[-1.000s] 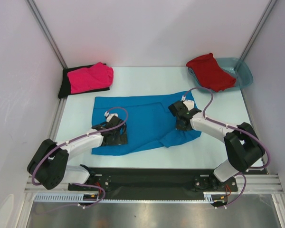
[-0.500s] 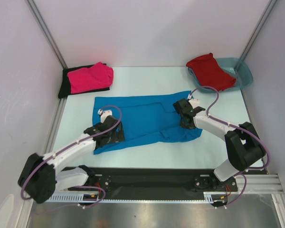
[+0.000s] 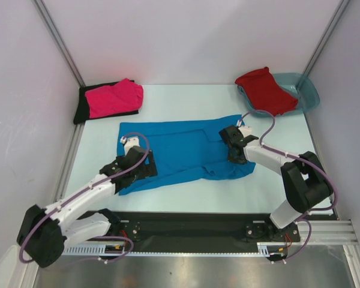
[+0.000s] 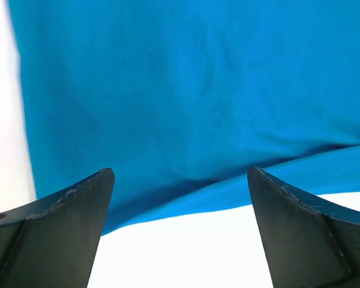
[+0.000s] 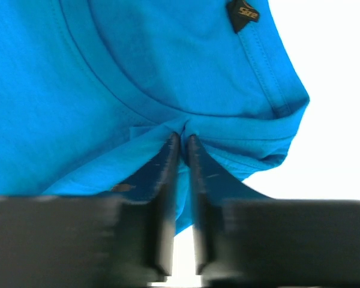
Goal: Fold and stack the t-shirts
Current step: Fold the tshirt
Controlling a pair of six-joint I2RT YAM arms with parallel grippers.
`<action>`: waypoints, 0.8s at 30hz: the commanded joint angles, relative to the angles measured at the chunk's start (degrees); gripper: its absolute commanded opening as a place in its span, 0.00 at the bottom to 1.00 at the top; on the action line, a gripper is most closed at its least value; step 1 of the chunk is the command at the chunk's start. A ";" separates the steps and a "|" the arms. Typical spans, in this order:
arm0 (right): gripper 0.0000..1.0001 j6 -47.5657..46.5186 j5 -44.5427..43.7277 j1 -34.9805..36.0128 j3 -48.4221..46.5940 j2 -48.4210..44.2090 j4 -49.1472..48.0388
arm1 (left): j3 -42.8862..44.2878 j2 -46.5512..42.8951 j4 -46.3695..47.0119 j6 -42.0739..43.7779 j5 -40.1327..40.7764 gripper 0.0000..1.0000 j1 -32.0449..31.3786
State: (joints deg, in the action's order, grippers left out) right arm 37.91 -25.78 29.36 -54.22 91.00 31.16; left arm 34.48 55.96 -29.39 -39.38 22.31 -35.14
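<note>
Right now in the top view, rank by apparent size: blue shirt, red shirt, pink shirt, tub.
1. blue shirt: spread flat, clearly largest.
2. red shirt and pink shirt: bunched, look about alike, so not ranked against each other.
3. tub: smallest showing, since the red shirt covers part of it.

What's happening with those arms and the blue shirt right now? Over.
Left gripper open over blue t-shirt. Right gripper pinching a fold near its collar. Red t-shirt on tub, well clear.
</note>
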 commanded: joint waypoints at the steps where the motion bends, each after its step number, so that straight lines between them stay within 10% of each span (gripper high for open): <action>1: 0.32 -1.61 -0.06 -0.36 -0.63 0.49 -2.77 | 1.55 4.49 2.75 2.46 -4.19 1.00 -0.72; 6: 0.53 -3.63 -0.94 -0.36 -2.12 -1.70 -3.47 | 3.66 8.28 6.35 5.27 -8.41 1.00 -2.13; 24: 0.61 0.58 10.22 -0.62 3.76 -14.18 -1.10 | 21.14 32.25 16.29 15.73 -29.96 1.00 -9.95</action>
State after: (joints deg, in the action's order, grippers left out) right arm 36.45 -18.46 28.99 -52.31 78.67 30.92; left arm 50.76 85.03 -15.97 -26.37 -4.47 -44.16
